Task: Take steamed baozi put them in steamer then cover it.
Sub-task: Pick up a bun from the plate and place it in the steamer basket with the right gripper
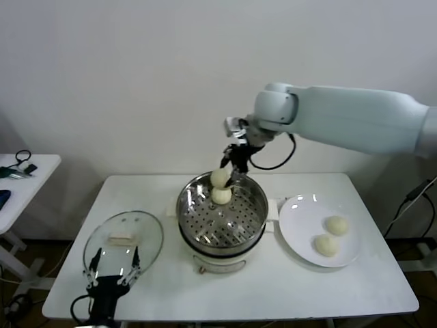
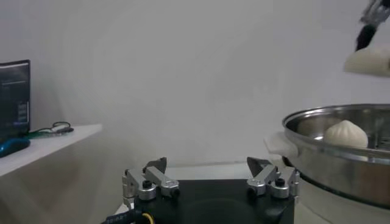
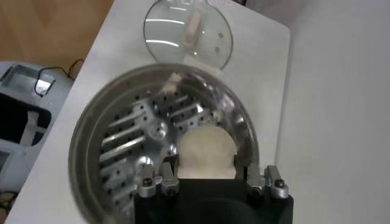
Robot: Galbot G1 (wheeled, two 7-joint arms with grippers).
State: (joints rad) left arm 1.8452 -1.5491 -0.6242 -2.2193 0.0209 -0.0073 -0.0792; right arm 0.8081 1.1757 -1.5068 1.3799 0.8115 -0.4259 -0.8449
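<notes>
The right claw hangs over the far rim of the steamer, its fingers clamped on a steamed bun that sits between them, lifted clear of the perforated floor. In the right wrist view the held bun fills the gap between the right claw's fingers, with the steel basket spread directly beneath it. Just below the claw, a second bun rests inside the basket against the far wall; the left wrist view shows this bun sitting behind the steamer's rim, with the held one above it.

To the right of the right claw, on the white surface, a white plate carries two more buns and, lying near each other.

The left claw sits low at the near edge of the surface, fingers spread wide and gripping nothing. The glass lid lies flat just beyond it, beside the steamer, its white handle at the centre.
</notes>
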